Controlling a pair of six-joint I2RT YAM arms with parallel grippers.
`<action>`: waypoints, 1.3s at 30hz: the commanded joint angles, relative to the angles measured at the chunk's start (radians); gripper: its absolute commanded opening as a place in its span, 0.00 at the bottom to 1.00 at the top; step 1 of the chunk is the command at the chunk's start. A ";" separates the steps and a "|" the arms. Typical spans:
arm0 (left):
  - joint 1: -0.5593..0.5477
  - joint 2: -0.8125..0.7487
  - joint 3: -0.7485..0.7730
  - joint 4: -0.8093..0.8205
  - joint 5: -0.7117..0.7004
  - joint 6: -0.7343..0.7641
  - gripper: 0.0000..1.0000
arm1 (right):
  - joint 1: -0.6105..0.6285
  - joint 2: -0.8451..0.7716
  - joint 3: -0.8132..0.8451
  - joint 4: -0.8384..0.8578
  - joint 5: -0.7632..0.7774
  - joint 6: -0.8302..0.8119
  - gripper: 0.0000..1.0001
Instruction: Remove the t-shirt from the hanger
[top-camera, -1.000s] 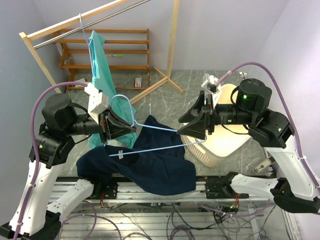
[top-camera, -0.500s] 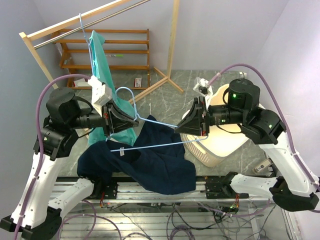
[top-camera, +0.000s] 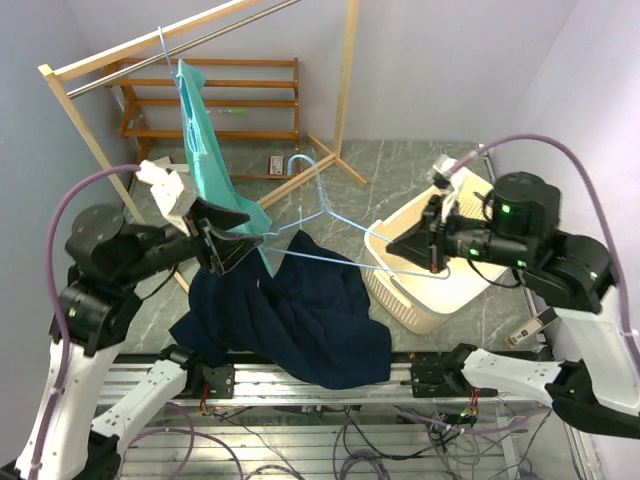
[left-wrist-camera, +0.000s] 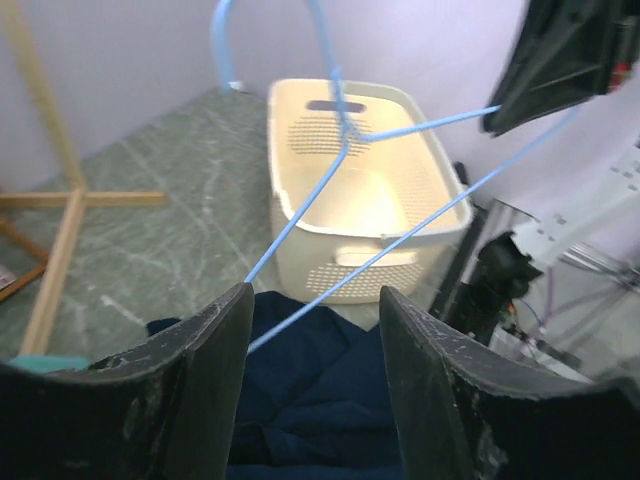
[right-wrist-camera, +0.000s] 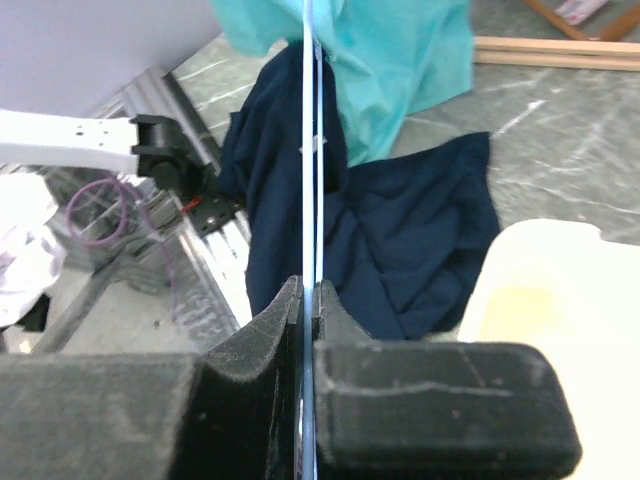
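A view from above shows a grey marbled table (top-camera: 400, 180) with two robot arms at its near edge. The right gripper (top-camera: 395, 247) is pinched closed on one end of a light blue wire hanger (top-camera: 340, 260), holding it in the air above the table. The right wrist view confirms this: the two dark fingers (right-wrist-camera: 260, 350) press together with the thin wire trapped between them.

The left gripper (top-camera: 245, 238) sits at the hanger's other end with its jaws spread wide. In the left wrist view the blue wires pass through the gap between the fingers (left-wrist-camera: 195, 390). Whether they touch a finger cannot be told.

The navy t-shirt (top-camera: 290, 320) lies crumpled in a heap on the near part of the table, below the hanger, and spills over the front edge. Its top edge lies well below the wire. Whether any cloth still catches on the hanger is unclear.

A cream laundry basket (top-camera: 400, 310) stands just right of the shirt, under the right gripper. Behind the left arm, a teal garment (top-camera: 200, 150) hangs from the rail of a wooden clothes rack (top-camera: 345, 70).
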 joint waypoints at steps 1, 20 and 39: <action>-0.003 -0.135 -0.079 0.005 -0.322 -0.079 0.63 | -0.001 -0.065 0.046 -0.083 0.224 0.025 0.00; -0.004 -0.762 -0.400 -0.154 -0.936 -0.276 0.54 | -0.004 0.422 0.163 0.832 0.485 -0.125 0.00; -0.015 -0.762 -0.460 -0.228 -1.063 -0.419 0.45 | -0.095 0.778 0.463 0.819 0.330 0.024 0.00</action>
